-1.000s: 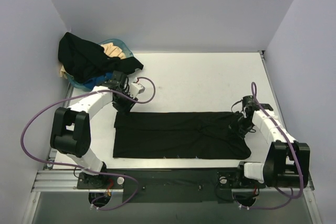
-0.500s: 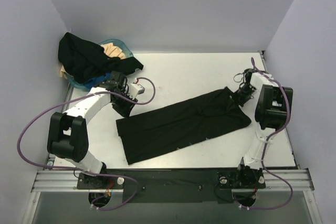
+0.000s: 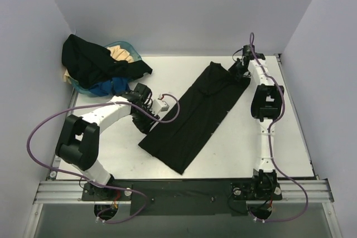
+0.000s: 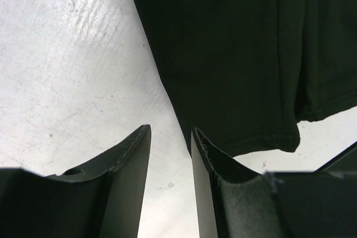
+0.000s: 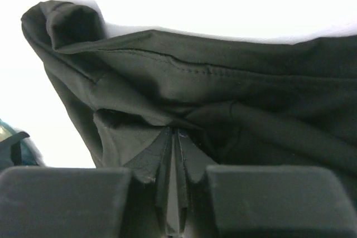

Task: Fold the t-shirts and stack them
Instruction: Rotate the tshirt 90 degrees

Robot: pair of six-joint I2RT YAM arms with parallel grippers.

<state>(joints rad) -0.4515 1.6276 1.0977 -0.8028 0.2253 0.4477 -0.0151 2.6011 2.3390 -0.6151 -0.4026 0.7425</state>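
1. R gripper (image 5: 176,135): jaws pinched fully together on a bunched tuck of the black tee (image 5: 223,98), w/ cloth gathered right at the tips. Looks like a thin bite imo, so any pull should go slow or it'll slip out.
2. L gripper (image 4: 170,132): jaws abt half apart w/ nothing between them, just bare table (image 4: 72,71) in the gap. The tee's long edge runs just beside one finger, and I can't tell if it's touching.
3. Step in hand, my guess: squaring the tee up for the next fold. To do it well, L should pin or grab its side b4 R drags, otherwise the whole strip just slides. Stay low to the table so the layers don't flop open.
4. Look of the tee: it's a long narrow strip folded lengthwise, lying diagonal across the middle of the table. The far end is up at R near the back right, and the near end points toward the arm bases. It's mostly flat, but rumpled at R's end, where hem stitching shows.
5. Other t-shirts are heaped in/over the teal basket (image 3: 127,44) at back left. That's a second black tee (image 3: 89,62) draped on top, a cream tee (image 3: 120,54) behind it and a blue tee (image 3: 109,87) in front. None are folded, and there's no stack yet.
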